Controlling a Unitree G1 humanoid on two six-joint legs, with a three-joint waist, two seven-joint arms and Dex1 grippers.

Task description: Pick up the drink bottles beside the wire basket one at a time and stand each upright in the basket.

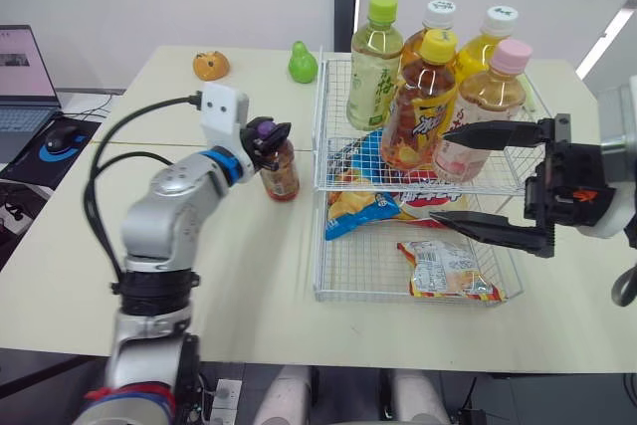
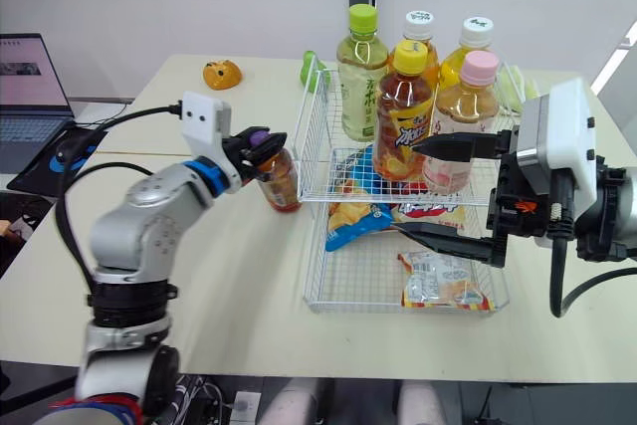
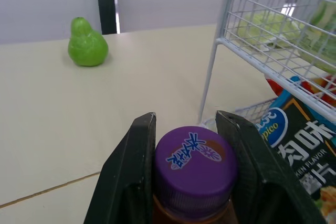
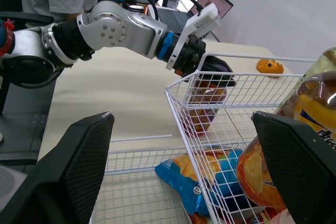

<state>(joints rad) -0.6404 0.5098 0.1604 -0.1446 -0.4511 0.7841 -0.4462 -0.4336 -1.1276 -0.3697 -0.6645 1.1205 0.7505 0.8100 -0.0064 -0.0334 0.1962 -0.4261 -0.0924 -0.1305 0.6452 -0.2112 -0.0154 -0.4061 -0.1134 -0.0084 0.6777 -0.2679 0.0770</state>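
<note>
Beside the wire basket [image 1: 363, 264], purple-capped bottle [image 1: 281, 174] upright in left jaws; right jaws wide.

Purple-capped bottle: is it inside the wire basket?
No: the purple-capped bottle is outside the wire basket, beside it, between the left gripper's fingers.

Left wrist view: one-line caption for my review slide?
Left gripper clamps the purple-capped bottle beside the wire basket; a green pear sits beyond.

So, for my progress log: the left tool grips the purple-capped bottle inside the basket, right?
Not inside. The left tool grips the purple-capped bottle outside the basket, beside its left wall, as the left eye view shows.
</note>
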